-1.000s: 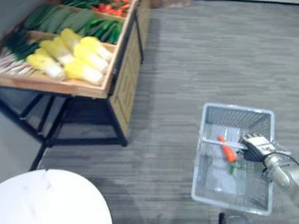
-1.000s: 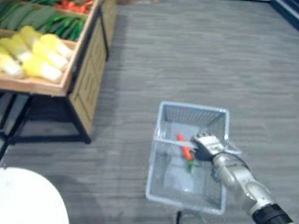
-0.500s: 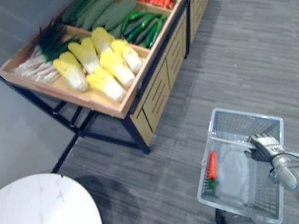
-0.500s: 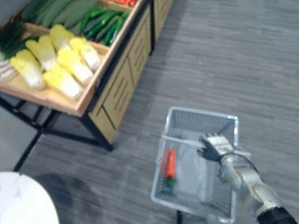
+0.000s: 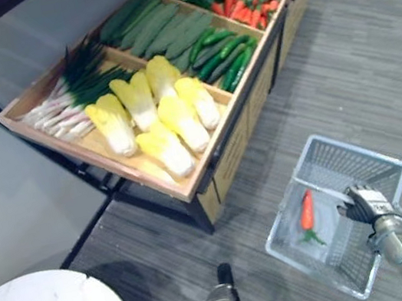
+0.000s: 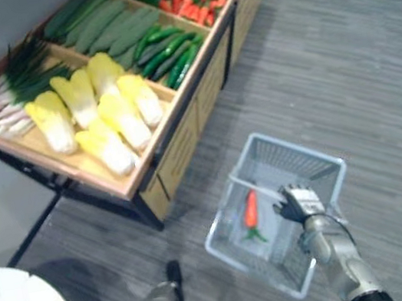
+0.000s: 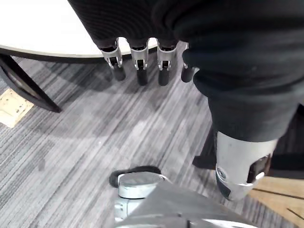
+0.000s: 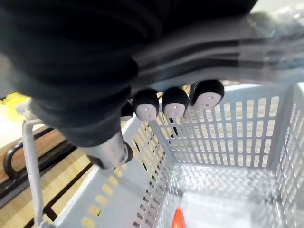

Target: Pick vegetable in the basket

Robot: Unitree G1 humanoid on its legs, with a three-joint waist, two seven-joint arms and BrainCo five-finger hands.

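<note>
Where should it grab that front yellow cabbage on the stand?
Probably round the cabbage at its thick middle, from above: it lies on its side in the open wooden tray, with another cabbage close beside, so sideways approaches are crowded.

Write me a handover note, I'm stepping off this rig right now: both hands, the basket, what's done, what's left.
Right hand: shut on the handle of the basket, beside the produce stand.
Left hand: open, holding nothing, hanging low near the white table.
Done: one carrot lies in the basket.
Left: reach to the stand and pick further vegetables, if more are wanted.
</note>
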